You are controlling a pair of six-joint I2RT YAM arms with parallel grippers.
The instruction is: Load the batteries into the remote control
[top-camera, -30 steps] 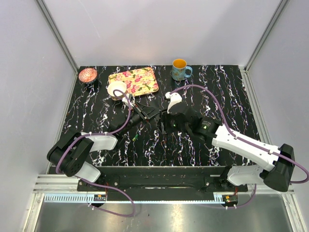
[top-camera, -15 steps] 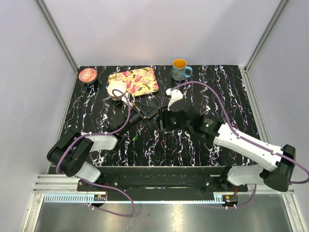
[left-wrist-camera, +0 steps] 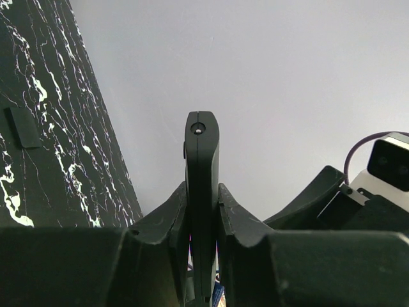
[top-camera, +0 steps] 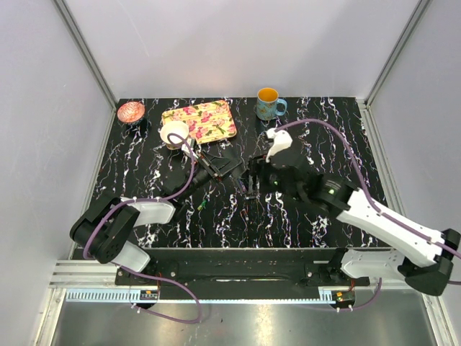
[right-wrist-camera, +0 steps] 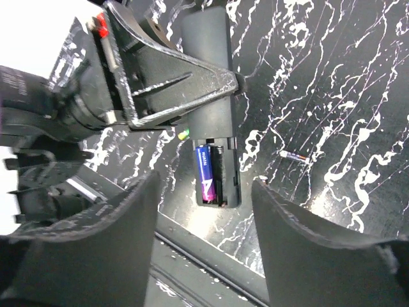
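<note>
My left gripper point(top-camera: 222, 169) is shut on the black remote control point(top-camera: 236, 177) and holds it off the table. In the left wrist view the remote point(left-wrist-camera: 202, 160) stands edge-on between the fingers point(left-wrist-camera: 236, 217). In the right wrist view the remote point(right-wrist-camera: 214, 109) shows its open battery bay. One purple-blue battery point(right-wrist-camera: 205, 173) lies in one slot; the other slot shows a bare spring. My right gripper point(right-wrist-camera: 204, 256) is open and empty, hovering over the bay end. A reddish battery point(right-wrist-camera: 295, 155) and a green-yellow battery point(right-wrist-camera: 185, 134) lie loose on the table.
A small black flat cover point(left-wrist-camera: 22, 126) lies on the marble table. At the back stand a floral tray point(top-camera: 199, 120), a blue mug point(top-camera: 269, 105), a pink bowl point(top-camera: 131, 112) and a white cup point(top-camera: 173, 133). Loose batteries point(top-camera: 202, 206) lie near the front.
My right arm has drawn back to the right, away from the remote, and its wrist has lifted. My left arm has kept hold of the remote and barely moved.
</note>
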